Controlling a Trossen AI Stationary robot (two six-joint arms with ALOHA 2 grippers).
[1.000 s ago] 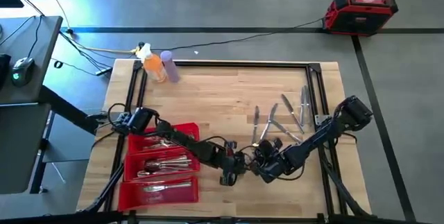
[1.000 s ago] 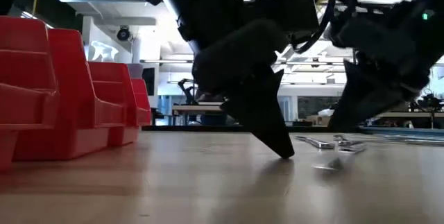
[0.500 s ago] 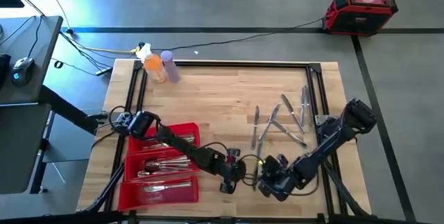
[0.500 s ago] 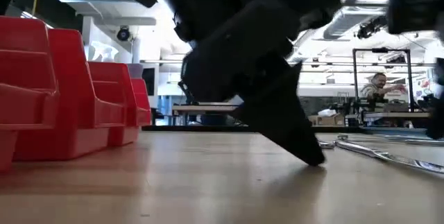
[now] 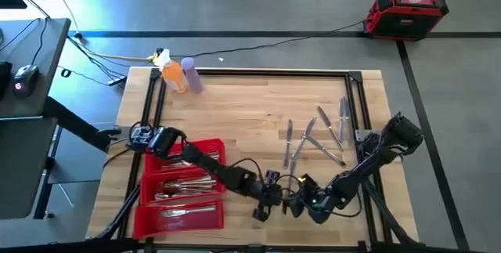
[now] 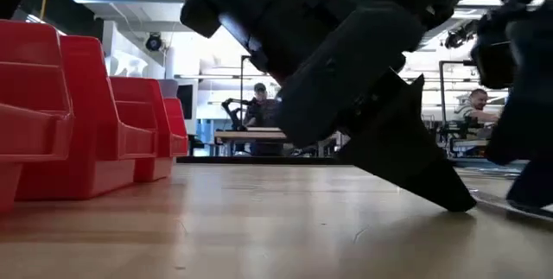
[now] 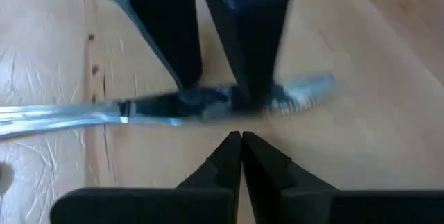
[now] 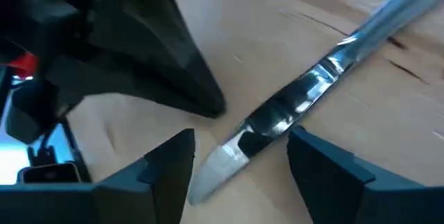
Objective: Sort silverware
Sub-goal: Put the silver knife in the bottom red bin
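Observation:
A silver knife (image 8: 298,99) lies flat on the wooden table near its front edge, blade end (image 8: 208,172) toward my right wrist camera. My right gripper (image 8: 239,148) is open, one finger standing on each side of the blade; I cannot tell whether they touch it. My left gripper (image 7: 241,141) is shut and points down at the table just beside the same knife (image 7: 159,109), apart from it. In the high view both grippers meet near the front edge, left gripper (image 5: 266,198) and right gripper (image 5: 301,200). More silverware (image 5: 317,135) lies loose at the right.
A red tray (image 5: 215,147) of bins holding sorted silverware stands at the near left, its bins (image 6: 78,115) rising left in the low view. Orange and purple bottles (image 5: 182,74) stand at the far left corner. A black frame (image 5: 258,70) runs round the table top.
My right gripper has gone toward the table's near edge and come low over the table. My left gripper has shifted a little toward the right edge, staying shut with its tips down near the table.

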